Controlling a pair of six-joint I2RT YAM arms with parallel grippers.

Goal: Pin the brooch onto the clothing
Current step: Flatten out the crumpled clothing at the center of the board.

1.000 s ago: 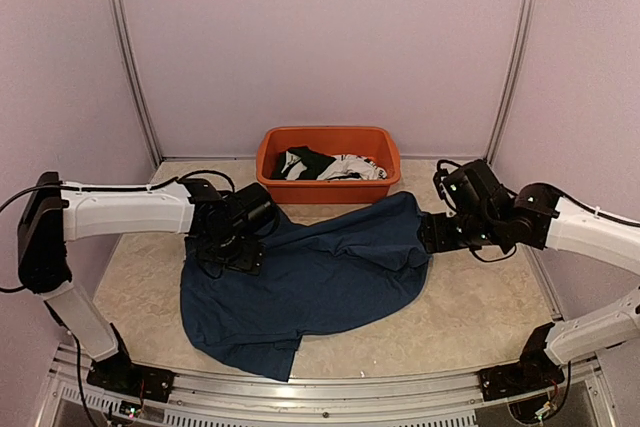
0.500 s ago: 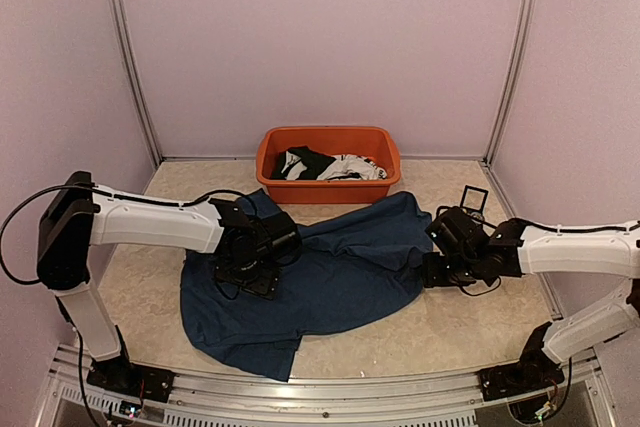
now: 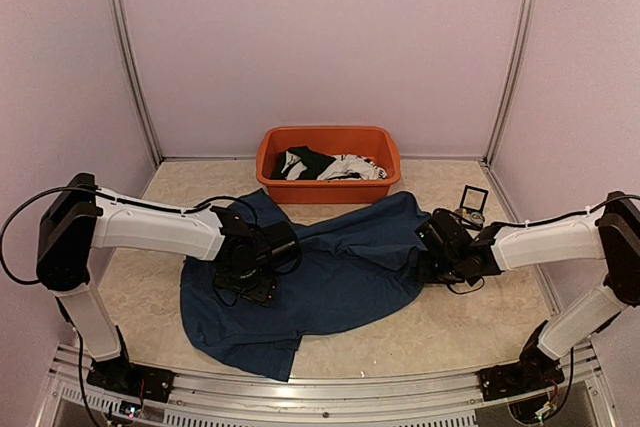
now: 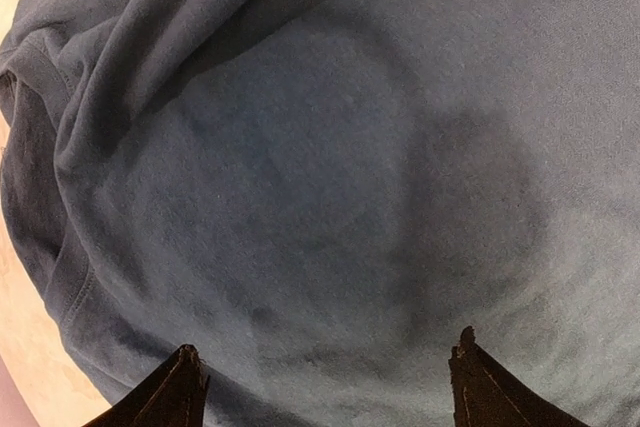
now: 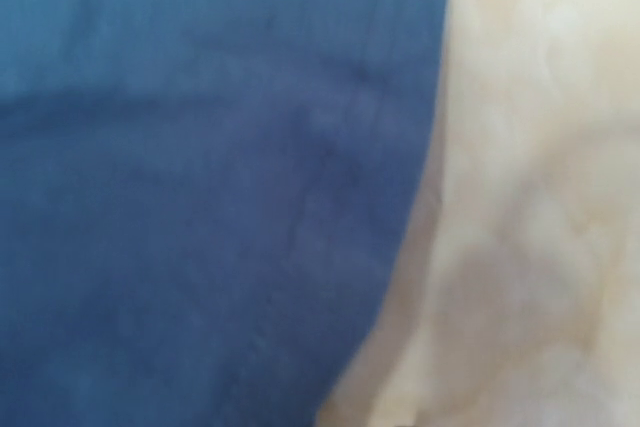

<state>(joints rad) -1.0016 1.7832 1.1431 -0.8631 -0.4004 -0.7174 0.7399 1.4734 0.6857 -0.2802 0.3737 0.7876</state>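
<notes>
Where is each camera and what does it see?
Top external: up high behind the robot, looking down at the table, navy T-shirt, orange tub; left arm and right arm show.
Left wrist: close over the T-shirt; the left gripper shows two fingertips, apart.
Right wrist: very close, blurry: T-shirt's edge and table; no fingers visible.
Shared: all three see the T-shirt.

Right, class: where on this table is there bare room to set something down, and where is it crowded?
Bare table lies near right, between the navy T-shirt and the front rail. There is more far left, between the orange tub and the left wall. The middle is crowded under the shirt, and a small black square item sits far right.
</notes>
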